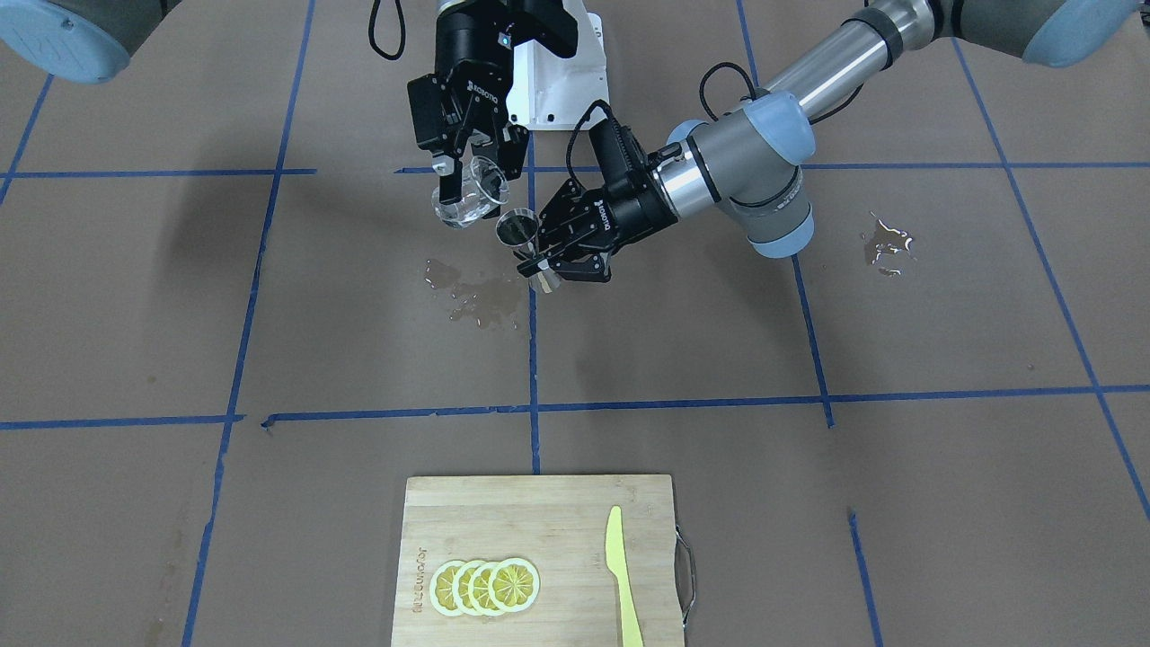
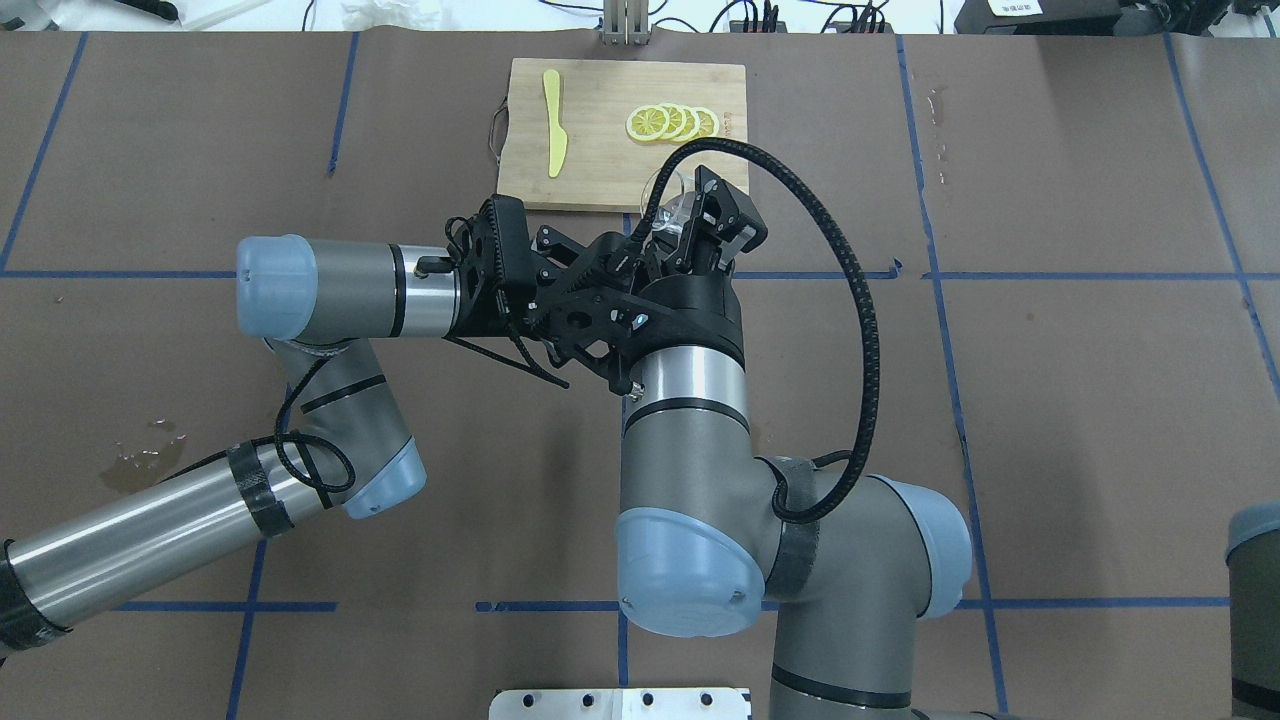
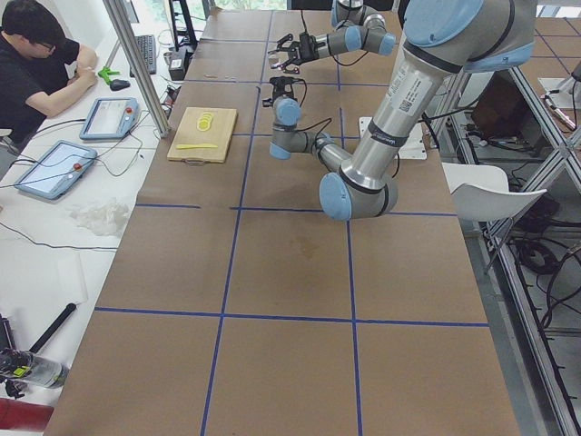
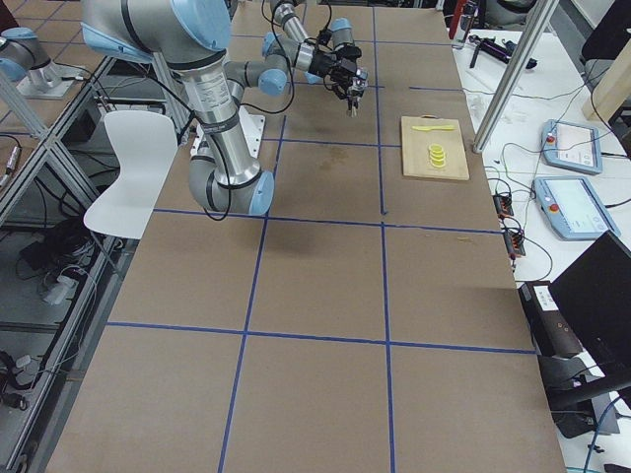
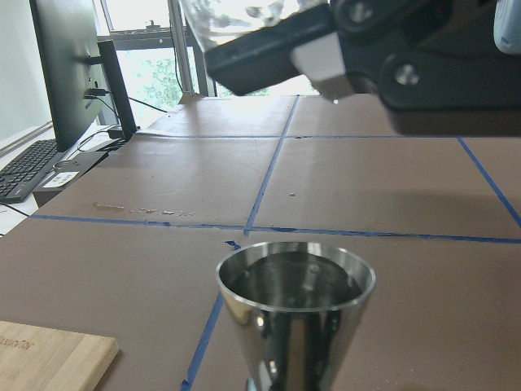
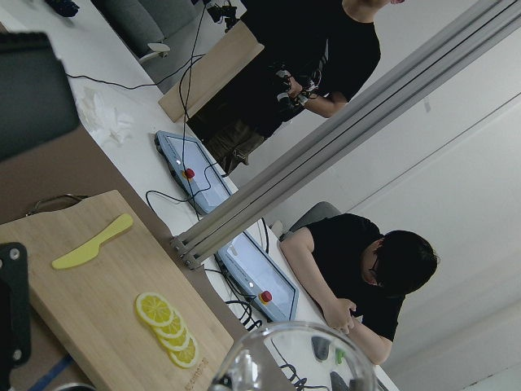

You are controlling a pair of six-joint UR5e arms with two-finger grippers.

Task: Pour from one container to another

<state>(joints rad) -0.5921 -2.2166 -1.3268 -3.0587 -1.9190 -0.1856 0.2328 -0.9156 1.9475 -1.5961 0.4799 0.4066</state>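
Nearest the operators' edge lies a pale bamboo cutting board [image 1: 539, 517] with a thin wire handle on one short side. On it are four overlapping lemon slices [image 1: 485, 586] and a flat yellow plastic knife [image 1: 622, 580]. The counter [image 1: 269, 314] is covered in matte brown paper, gridded with blue tape.

Further in, a glossy wet patch [image 1: 476, 296] darkens the paper beside a tape line, and a smaller puddle [image 1: 888, 243] glints well off to the side.

Above the wet patch, the left pincer [image 1: 539, 270] is clamped on the narrow waist of a polished metal cup [image 1: 518, 228]. The cup is cone-shaped and mirror-bright, with a round rim, and is held upright off the counter. Whether it holds liquid is unclear.

Just beyond and slightly higher, the right pincer [image 1: 467, 184] grips a clear glass [image 1: 472, 198] between its black fingers. The glass has a thick base and is tilted, with its mouth just beside the metal cup's rim. The left wrist view shows it hanging above the cup.

Farthest back is a white metal mounting plate [image 1: 557, 81].
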